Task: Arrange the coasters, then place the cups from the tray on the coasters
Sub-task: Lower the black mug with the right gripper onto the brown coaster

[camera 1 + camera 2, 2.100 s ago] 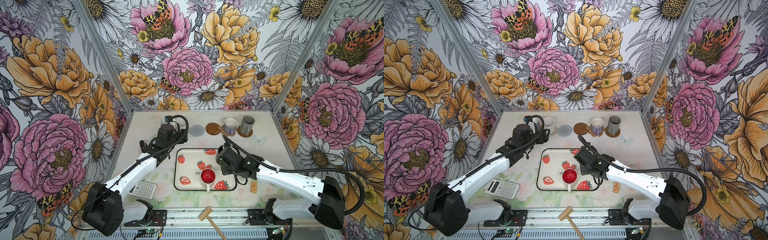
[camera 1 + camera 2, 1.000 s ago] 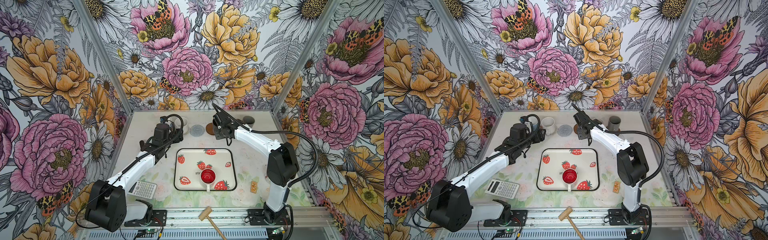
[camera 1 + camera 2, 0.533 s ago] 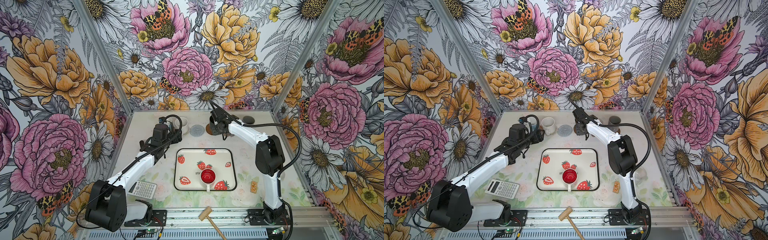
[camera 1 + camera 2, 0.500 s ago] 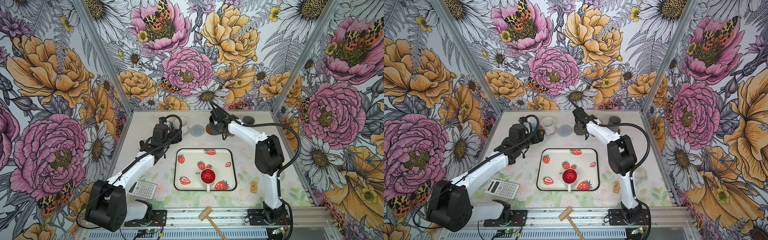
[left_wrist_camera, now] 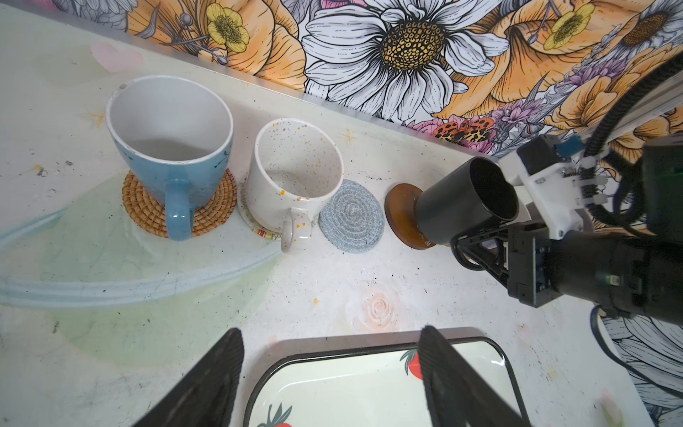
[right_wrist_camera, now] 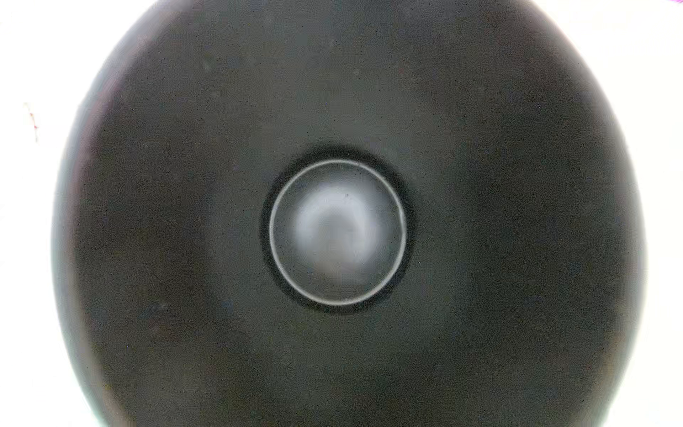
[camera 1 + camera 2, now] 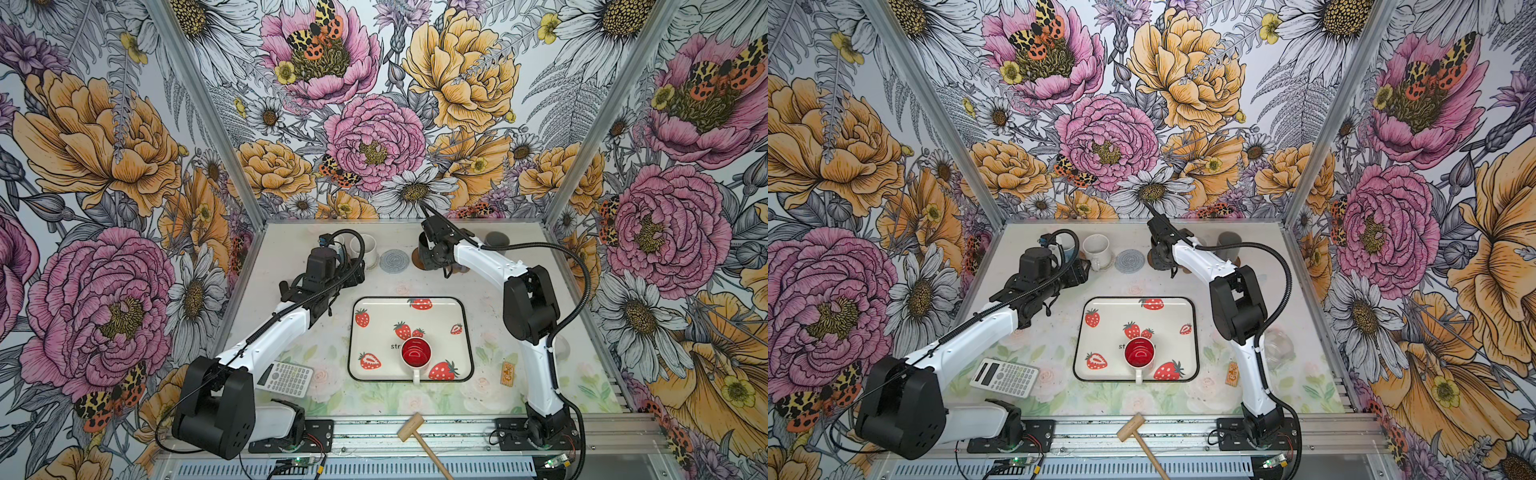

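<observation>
The right gripper [image 5: 480, 242] is clenched on the black mug [image 5: 465, 201], which sits at the twelve o'clock of the tray [image 7: 449, 311]. Its base seems to rest on a brown disc coaster [image 5: 401, 210], though contact is hard to judge. The left gripper [image 5: 330, 355] hangs released, jaws apart, at the tray's ten o'clock. The red-lined mug [image 7: 415, 352] stands on the tray toward six o'clock.

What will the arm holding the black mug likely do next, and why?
Probably lower the black mug the last bit, then open the right tool. The tool grips the mug right over the brown coaster, its likely spot. I cannot tell whether it rests there yet.
</observation>
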